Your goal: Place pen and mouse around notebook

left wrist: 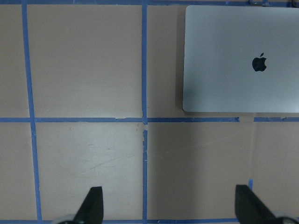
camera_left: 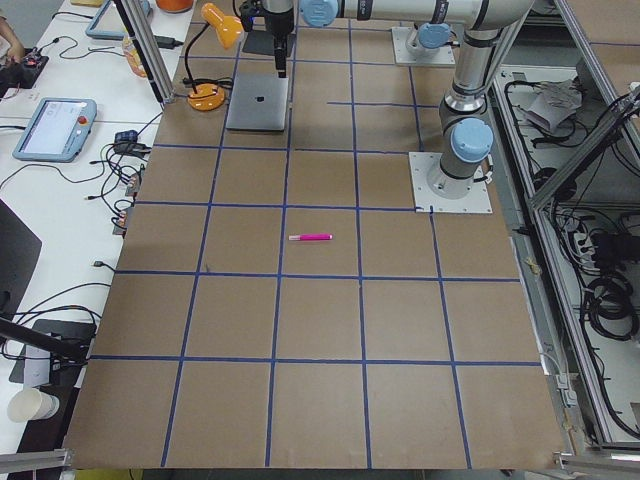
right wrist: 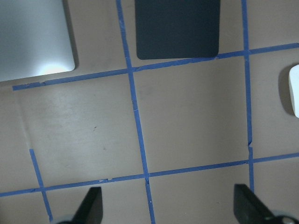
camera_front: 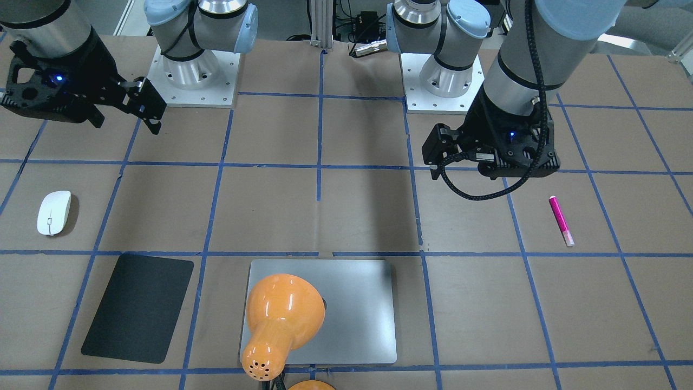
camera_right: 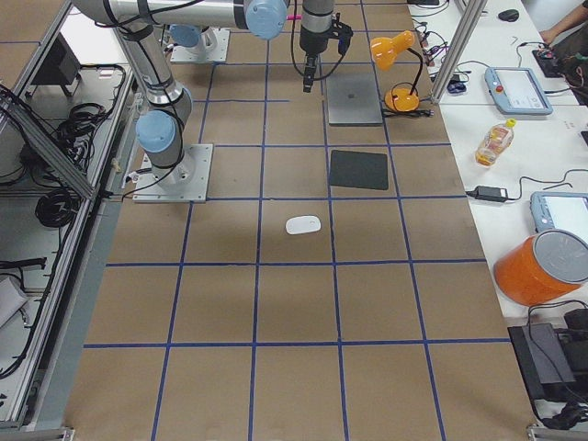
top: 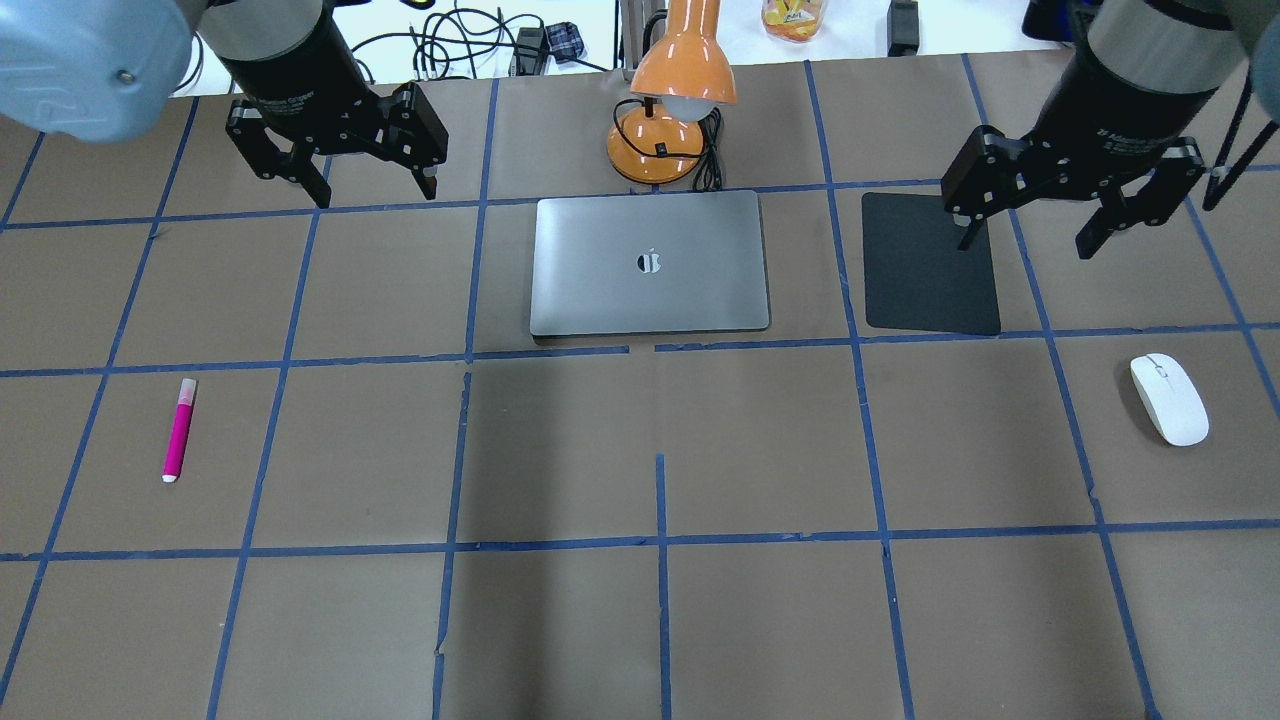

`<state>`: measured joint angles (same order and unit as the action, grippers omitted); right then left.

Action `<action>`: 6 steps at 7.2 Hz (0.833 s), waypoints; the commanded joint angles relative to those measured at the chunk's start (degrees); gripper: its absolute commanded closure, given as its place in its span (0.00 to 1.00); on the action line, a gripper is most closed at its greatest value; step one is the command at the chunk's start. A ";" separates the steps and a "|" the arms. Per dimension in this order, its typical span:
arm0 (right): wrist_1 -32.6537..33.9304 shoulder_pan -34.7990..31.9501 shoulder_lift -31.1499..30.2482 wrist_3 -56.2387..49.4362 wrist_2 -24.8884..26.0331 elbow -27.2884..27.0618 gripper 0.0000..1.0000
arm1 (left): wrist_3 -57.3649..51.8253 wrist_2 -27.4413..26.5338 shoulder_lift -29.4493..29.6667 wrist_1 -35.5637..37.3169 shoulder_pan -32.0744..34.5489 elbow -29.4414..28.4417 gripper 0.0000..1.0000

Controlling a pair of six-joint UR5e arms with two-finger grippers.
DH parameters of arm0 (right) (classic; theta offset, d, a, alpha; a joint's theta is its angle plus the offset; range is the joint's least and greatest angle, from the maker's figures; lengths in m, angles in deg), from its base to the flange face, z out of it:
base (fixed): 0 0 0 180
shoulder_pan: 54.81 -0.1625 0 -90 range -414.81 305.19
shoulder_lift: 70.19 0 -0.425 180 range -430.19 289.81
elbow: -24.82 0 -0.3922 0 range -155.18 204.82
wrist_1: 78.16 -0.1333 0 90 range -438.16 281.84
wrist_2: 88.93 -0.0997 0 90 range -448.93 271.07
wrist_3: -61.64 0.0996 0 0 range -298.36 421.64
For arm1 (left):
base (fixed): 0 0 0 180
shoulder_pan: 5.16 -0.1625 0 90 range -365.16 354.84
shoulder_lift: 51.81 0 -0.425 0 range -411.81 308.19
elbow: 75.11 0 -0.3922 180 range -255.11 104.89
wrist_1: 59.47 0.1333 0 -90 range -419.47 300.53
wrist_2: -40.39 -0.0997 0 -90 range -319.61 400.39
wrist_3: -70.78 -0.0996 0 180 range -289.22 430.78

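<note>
The magenta pen (top: 179,430) lies on the table's left side, well in front of my left gripper (top: 375,190), which hangs open and empty above the table, left of the notebook. The silver-grey notebook (top: 650,262) lies closed at the far middle. On the right side rests the white mouse (top: 1169,399), nearer than my right gripper (top: 1027,243), which is open, empty and raised over bare table in front of the black mat. The left wrist view shows the notebook (left wrist: 243,58) at upper right. In the right wrist view the mouse (right wrist: 294,91) peeks in at the right edge.
A black mat (top: 930,262) lies right of the notebook. An orange desk lamp (top: 670,100) stands behind the notebook, its head leaning over the notebook's far edge. Blue tape lines grid the brown table. Bare table stretches in front of the notebook.
</note>
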<state>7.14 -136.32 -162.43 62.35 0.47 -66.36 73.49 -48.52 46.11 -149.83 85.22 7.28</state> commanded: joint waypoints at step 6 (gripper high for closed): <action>14.71 20.47 0.05 -22.01 4.57 -14.80 0.00 | -35.60 0.41 -2.56 20.85 -30.65 24.25 0.00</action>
<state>21.13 -120.55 -162.38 46.42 5.51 -78.78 46.00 -48.21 42.47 -137.95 60.73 25.34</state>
